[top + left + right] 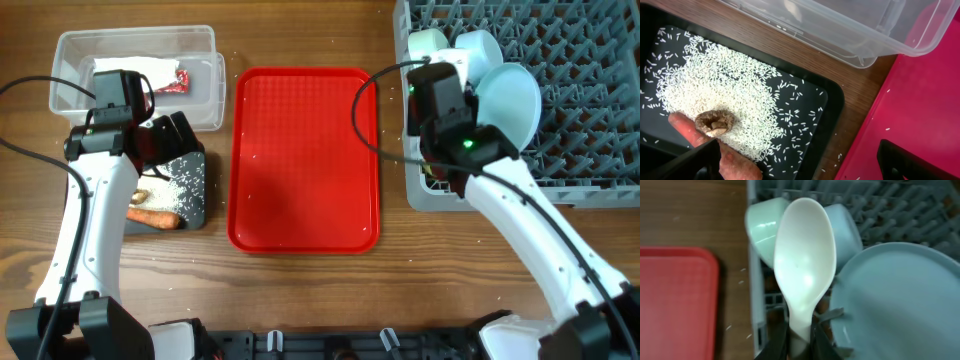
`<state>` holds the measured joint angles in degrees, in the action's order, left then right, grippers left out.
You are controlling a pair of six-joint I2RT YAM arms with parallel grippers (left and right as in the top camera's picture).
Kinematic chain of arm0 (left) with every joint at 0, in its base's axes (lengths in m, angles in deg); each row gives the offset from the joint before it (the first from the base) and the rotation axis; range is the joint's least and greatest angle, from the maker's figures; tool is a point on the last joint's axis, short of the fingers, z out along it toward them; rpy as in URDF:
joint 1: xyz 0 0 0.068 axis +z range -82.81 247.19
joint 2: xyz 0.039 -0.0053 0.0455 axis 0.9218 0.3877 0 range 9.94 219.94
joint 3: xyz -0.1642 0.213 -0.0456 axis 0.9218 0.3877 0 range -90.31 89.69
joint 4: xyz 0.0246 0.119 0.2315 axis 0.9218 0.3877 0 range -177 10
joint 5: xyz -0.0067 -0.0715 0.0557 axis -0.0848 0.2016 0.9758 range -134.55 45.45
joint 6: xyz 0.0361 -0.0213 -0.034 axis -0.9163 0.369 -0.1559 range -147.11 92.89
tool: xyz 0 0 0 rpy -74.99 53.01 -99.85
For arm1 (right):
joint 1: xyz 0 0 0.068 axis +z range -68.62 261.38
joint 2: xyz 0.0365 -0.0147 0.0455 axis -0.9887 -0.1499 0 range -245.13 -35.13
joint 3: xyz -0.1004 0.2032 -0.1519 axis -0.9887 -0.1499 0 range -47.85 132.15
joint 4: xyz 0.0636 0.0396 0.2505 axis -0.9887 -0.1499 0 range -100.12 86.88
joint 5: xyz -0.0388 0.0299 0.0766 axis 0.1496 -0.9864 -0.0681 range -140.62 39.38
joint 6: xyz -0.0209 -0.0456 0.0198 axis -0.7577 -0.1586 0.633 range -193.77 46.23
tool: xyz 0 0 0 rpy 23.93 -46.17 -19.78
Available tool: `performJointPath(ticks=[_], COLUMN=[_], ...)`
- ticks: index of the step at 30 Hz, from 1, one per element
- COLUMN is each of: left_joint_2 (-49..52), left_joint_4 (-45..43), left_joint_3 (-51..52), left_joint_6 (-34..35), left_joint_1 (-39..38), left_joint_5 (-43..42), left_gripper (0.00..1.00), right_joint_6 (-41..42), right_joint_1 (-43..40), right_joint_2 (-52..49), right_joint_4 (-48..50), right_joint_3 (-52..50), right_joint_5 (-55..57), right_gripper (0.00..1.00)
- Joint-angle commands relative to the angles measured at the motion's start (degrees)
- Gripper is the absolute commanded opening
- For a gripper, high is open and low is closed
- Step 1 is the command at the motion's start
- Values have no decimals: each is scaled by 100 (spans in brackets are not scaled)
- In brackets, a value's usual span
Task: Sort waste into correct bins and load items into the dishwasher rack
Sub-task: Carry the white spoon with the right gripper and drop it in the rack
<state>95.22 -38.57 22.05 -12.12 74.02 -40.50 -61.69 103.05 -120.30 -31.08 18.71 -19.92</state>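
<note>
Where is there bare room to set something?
The red rectangular plastic tray is bare, between the shallow black tray and the grey pegged plastic rack. Crowded: the rack's tray-side corner, holding bowls, a light blue round plate and the right hand with its white plastic spoon.

1. The right gripper (799,339) pinches the handle of a white plastic spoon (804,265), whose bowl points up and away.
2. Behind the spoon, a mint green bowl (760,230) and a light blue bowl (847,227) sit side by side in the grey dishwasher rack (905,207).
3. A light blue round plate (900,305) fills the lower right.
4. A red tray (677,300) lies on the wooden table (690,210) at left.
</note>
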Motion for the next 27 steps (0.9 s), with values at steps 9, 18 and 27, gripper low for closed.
performJointPath(ticks=[9, 18, 27], left_joint_2=[-20, -20, -20], left_joint_4=[-15, -15, -15], left_joint_3=[-52, -52, -52], left_joint_6=[70, 70, 70], left_joint_1=[22, 22, 22], left_joint_5=[55, 55, 55], left_gripper=[100, 100, 100], right_joint_6=[-181, -138, -138], right_joint_1=[-225, -225, -225], right_joint_2=[-769, 7, 2273], right_joint_4=[553, 411, 468], right_joint_3=[85, 101, 103], right_joint_5=[184, -282, -1648], right_gripper=[75, 84, 100])
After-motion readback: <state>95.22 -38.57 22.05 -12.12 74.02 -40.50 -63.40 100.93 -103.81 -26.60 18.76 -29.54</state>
